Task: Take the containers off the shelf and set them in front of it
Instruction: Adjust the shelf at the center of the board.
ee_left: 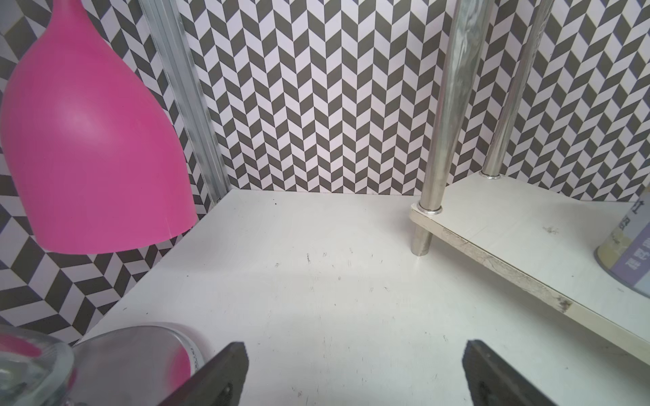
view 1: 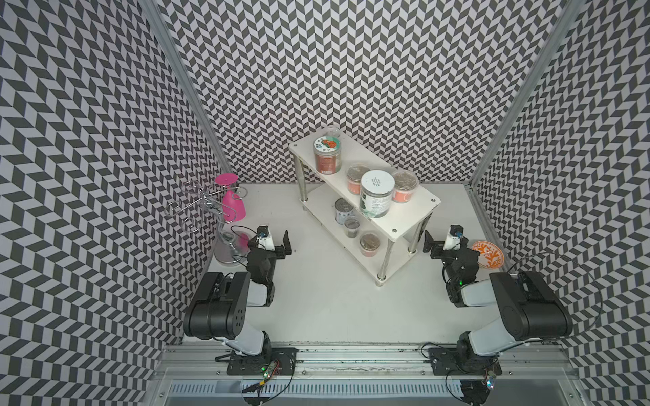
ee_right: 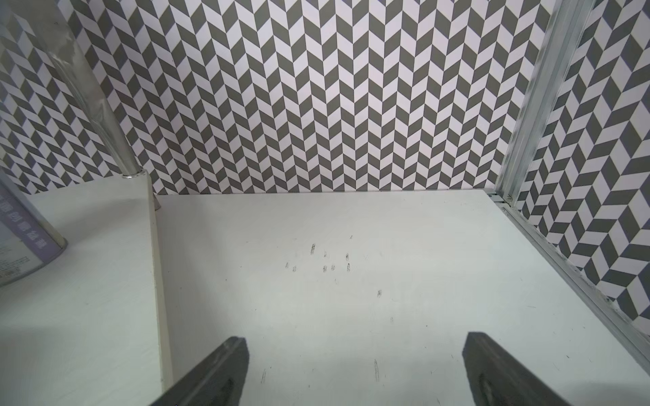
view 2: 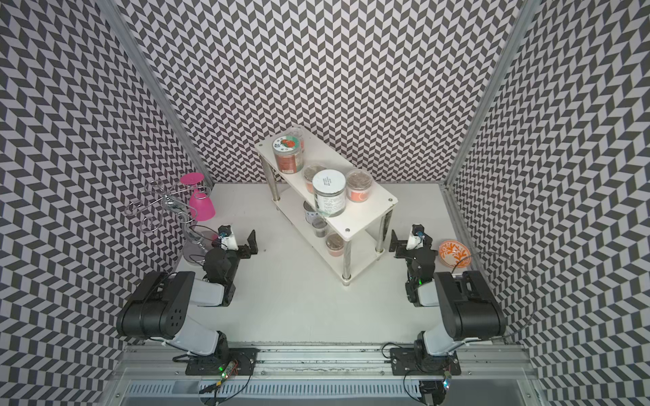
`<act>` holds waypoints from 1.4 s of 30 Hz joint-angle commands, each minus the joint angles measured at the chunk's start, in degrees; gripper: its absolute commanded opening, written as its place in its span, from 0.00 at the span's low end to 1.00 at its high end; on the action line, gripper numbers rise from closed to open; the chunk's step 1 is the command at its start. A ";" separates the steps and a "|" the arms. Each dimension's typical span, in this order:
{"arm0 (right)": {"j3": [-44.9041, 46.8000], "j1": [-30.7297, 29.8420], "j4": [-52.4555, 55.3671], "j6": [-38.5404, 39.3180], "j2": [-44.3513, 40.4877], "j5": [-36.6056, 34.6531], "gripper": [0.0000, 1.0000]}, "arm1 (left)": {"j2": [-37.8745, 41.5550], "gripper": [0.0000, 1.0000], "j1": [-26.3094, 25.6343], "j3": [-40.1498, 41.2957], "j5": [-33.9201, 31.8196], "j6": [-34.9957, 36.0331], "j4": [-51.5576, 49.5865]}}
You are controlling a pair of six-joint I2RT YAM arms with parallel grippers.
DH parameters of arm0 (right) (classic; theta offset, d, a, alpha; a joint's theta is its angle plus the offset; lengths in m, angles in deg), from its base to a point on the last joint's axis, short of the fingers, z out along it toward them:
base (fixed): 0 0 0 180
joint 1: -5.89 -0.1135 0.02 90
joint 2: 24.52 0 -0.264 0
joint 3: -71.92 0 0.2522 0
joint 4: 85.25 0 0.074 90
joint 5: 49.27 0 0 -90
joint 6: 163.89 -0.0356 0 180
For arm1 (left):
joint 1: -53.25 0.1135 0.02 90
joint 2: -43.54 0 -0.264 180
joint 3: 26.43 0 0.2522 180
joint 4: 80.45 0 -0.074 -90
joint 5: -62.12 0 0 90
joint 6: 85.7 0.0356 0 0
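In both top views the white two-tier shelf (view 1: 408,214) (view 2: 365,211) stands at an angle mid-table. Its top tier carries a teal-orange-lidded jar (view 1: 327,154), a white-lidded jar (view 1: 376,193), two clear tubs (view 1: 404,186) and a small clear container (view 1: 332,130) at the back. The lower tier holds a silver can (view 1: 343,210) (ee_left: 629,256) (ee_right: 17,239) and two small tubs (view 1: 370,244). My left gripper (view 1: 271,242) (ee_left: 355,369) hovers open left of the shelf. On the shelf's right, my right gripper (view 1: 445,242) (ee_right: 355,365) is open too. Both are empty.
A pink goblet (view 1: 230,200) (ee_left: 91,147) hangs upside down on a silver wire stand (view 1: 197,211) just left of the left gripper. An orange-patterned dish (view 1: 487,255) lies right of the right gripper. Patterned walls close in on three sides.
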 commanded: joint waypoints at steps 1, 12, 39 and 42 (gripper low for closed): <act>-0.28 0.29 -3.65 0.12 -0.42 -0.60 0.99 | 0.79 1.00 0.23 -0.36 0.44 0.52 0.83; 0.38 0.28 -5.18 -0.19 -1.68 -1.18 1.00 | 1.28 1.00 0.43 -0.01 1.34 0.47 1.28; -13.85 -16.07 73.16 -10.44 -59.22 16.38 1.00 | 15.73 1.00 -1.49 -27.04 23.86 -6.70 -51.58; -14.24 -24.83 73.12 -11.89 -58.92 10.55 1.00 | 13.84 1.00 -1.49 -29.49 25.13 -7.15 -53.66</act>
